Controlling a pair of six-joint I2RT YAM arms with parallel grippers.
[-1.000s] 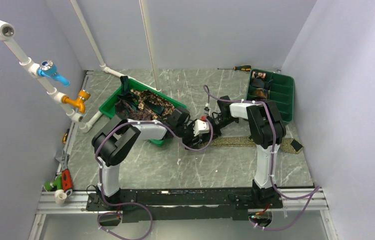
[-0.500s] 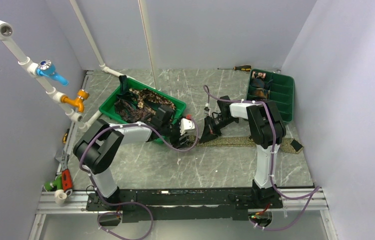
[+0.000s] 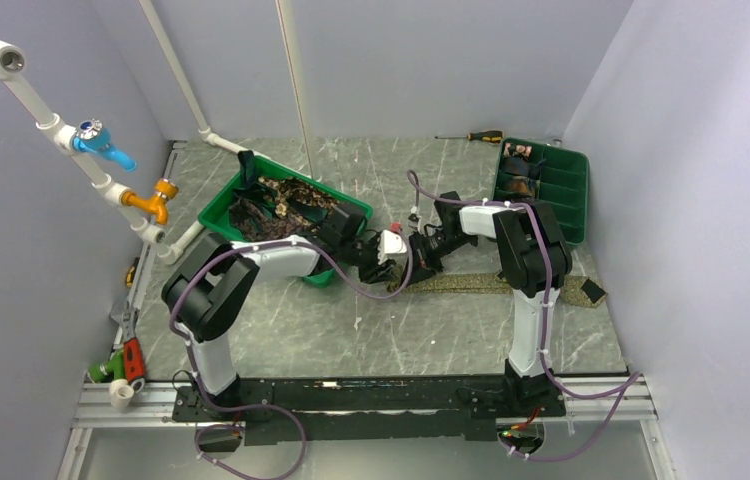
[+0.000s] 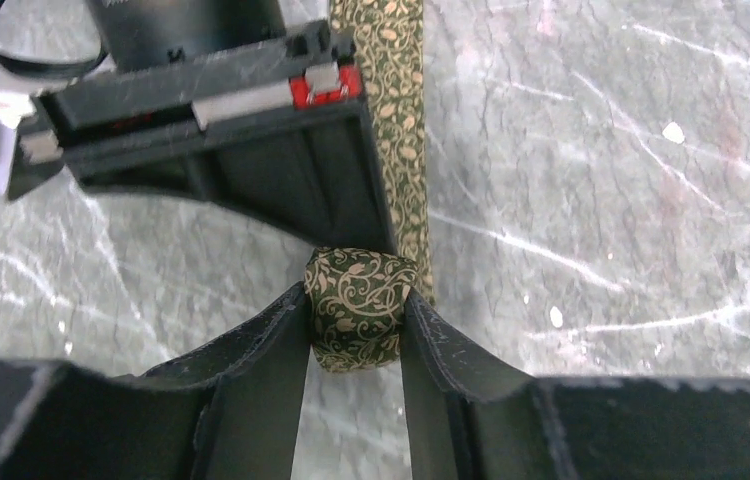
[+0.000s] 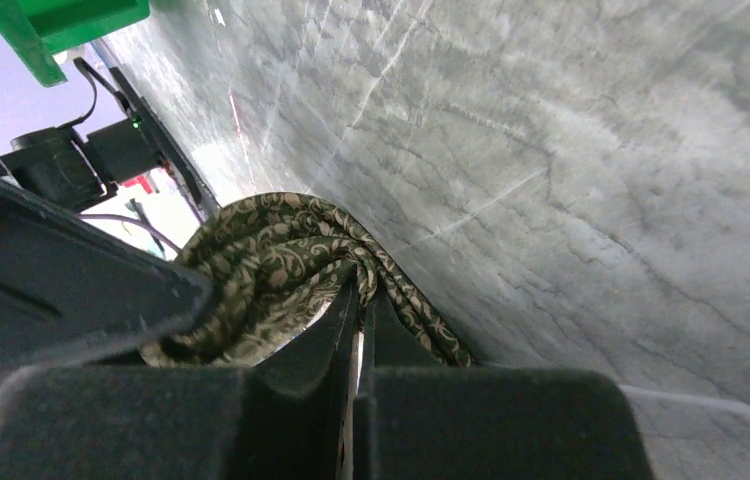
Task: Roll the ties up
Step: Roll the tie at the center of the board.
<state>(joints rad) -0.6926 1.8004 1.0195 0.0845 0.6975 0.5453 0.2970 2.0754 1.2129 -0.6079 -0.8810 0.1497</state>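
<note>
Tie coil (image 4: 360, 296) between left gripper (image 4: 353, 322) fingers, at right gripper (image 5: 359, 288) tips

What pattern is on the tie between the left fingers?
Tan vine scrolls on dark green tie; left wrist view.

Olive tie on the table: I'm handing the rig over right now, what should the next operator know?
Left gripper: closed on the sides of the started coil.
Right gripper: shut, tie fabric looped round its tips at the coil.
Olive tie: most of it lies flat on the table, unrolled.
Done: some rolled ties sit in the divided tray.
Left: finish this roll, store it, then the loose ties in the green tray.
</note>
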